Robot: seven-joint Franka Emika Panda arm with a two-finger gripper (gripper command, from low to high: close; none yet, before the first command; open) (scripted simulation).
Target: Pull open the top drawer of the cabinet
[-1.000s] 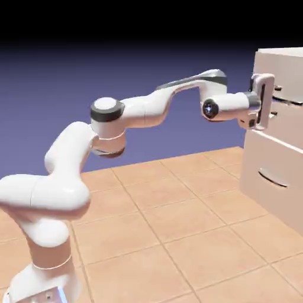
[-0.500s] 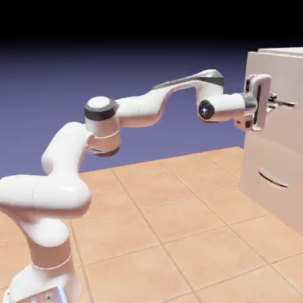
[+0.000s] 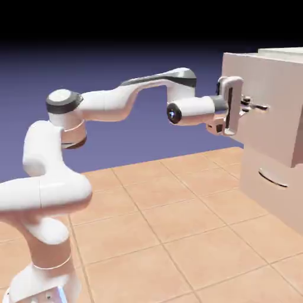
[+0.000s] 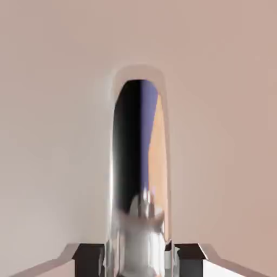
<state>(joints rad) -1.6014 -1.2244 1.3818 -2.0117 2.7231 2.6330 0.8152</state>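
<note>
The tool (image 3: 251, 106) is clenched on the handle (image 4: 139, 162) (a shiny bar, mirroring the floor) of the top drawer (image 3: 260, 100), which juts out from the cabinet (image 3: 278, 195) above the shut lower drawer (image 3: 273, 177). No writing is seen anywhere.

The cabinet (image 3: 278, 177) runs off the exterior view's right edge, so its full width and back cannot be seen. The top drawer (image 3: 266, 106) is also cut by that edge, and its front panel is partly hidden behind the gripper (image 3: 251, 106). The lower drawer's handle (image 3: 272, 179) is small and thin. The arm's base (image 3: 41, 290) is cut off at the bottom edge. In the hand view, the fingers (image 4: 89, 257) show only as dark tips at the bottom edge, and the shiny handle (image 4: 139, 173) between them blurs into reflections.
</note>
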